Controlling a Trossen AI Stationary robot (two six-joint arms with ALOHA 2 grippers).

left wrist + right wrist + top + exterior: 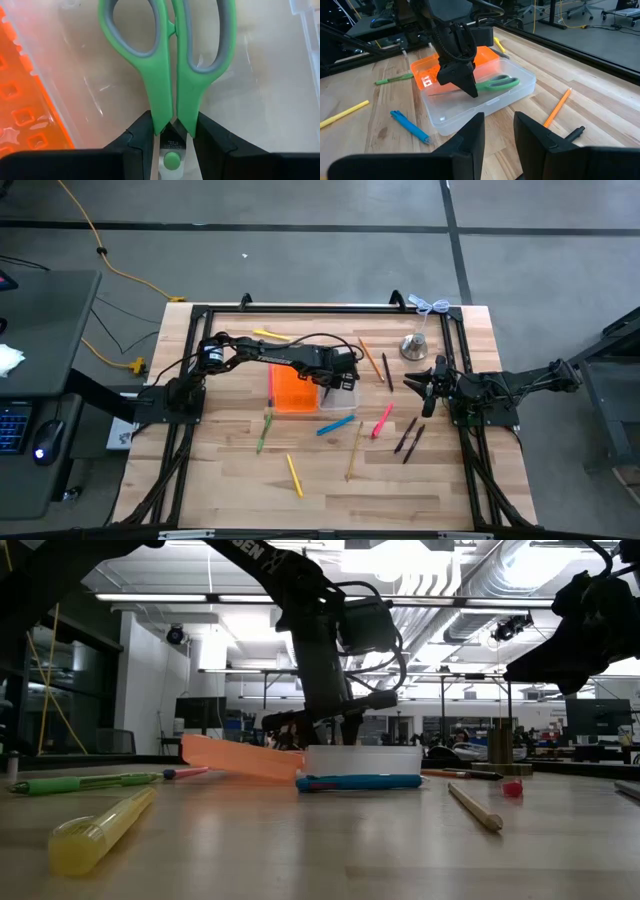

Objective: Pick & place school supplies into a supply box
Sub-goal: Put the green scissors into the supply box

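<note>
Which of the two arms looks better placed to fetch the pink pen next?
Probably the right. Its pincer is open and empty, close to the pink pen. The left pincer is busy, shut on the green scissors over the clear tray.

silver bell (415,346), wooden table (450,480), yellow cable (95,242)
</note>
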